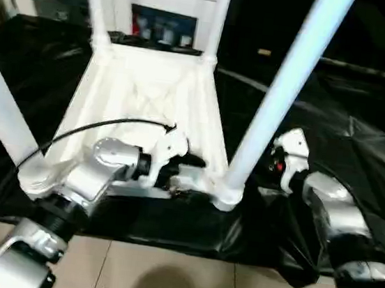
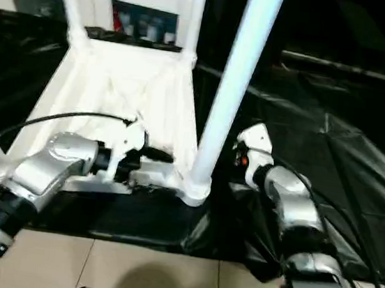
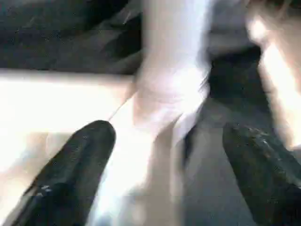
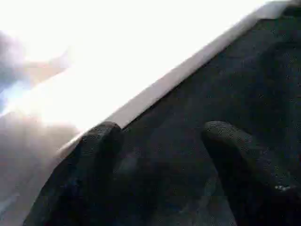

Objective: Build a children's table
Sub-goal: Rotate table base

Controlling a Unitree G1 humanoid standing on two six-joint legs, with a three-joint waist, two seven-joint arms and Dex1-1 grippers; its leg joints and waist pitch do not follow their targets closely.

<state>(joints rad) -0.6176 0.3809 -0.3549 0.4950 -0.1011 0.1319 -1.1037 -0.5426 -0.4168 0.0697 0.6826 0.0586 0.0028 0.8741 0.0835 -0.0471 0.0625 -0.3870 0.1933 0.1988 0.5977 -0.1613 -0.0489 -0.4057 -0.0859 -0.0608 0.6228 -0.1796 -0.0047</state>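
A black plastic sheet (image 1: 362, 137) is spread over the floor, with a white glass-fronted cabinet (image 1: 159, 13) behind it and pale floor tiles in front. On the sheet the all-white plastic rectangular tabletop with a raised rim (image 1: 150, 89) is laid upside down, and four long tapered white legs are stood up from its rounded corner sockets; the near right leg (image 1: 284, 85) is taken as the landmark. The step in hand is judged to be the seating of this leg: it should be held low, close to its socket (image 1: 229, 191), and pressed straight down without being tilted. The left gripper (image 3: 164, 155) is held just left of the leg's foot, over the tabletop's near rim, its black fingers (image 3: 75, 169) set wide apart with the socket between them, nothing yet clamped. The right gripper (image 4: 160, 141) is kept just right of the leg, over the sheet, its fingers also apart and empty.
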